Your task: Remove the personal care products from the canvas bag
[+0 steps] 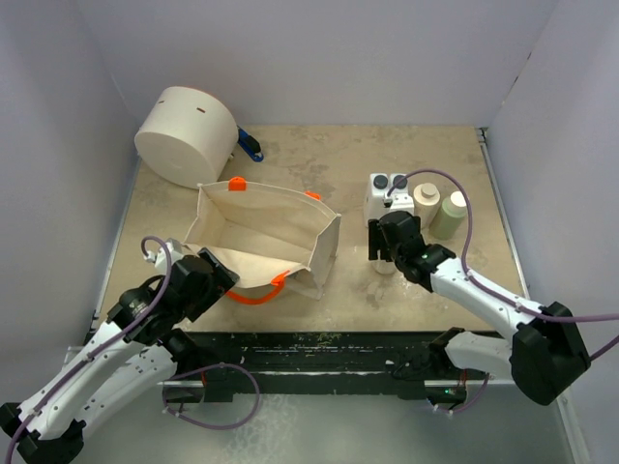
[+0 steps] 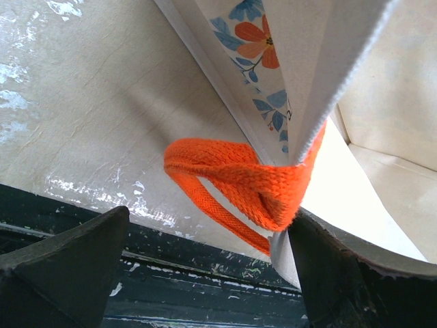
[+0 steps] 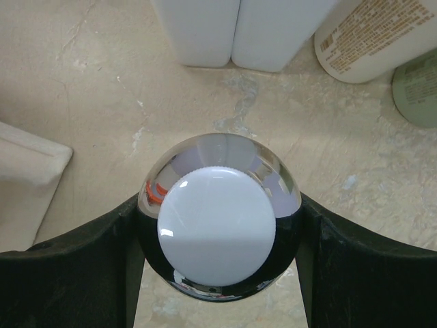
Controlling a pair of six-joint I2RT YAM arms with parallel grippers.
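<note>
The canvas bag [image 1: 253, 232] sits open at the table's centre left, with orange strap handles [image 1: 253, 295]. No bottle shows inside it. My left gripper [image 1: 208, 273] is open at the bag's near left corner; in the left wrist view [image 2: 208, 229] the orange strap [image 2: 232, 178] and the bag's rim [image 2: 300, 61] lie against the right finger. My right gripper [image 1: 385, 249] is shut on the silvery-capped bottle [image 3: 217, 225], right of the bag. Two white square bottles [image 1: 387, 189], a cream round one [image 1: 426, 201] and a pale green one [image 1: 452, 213] stand just behind it.
A large cream cylinder [image 1: 186, 135] with a blue handle [image 1: 250, 145] lies at the back left, behind the bag. White walls close in the table on three sides. The bag's corner [image 3: 27, 164] shows left of the held bottle.
</note>
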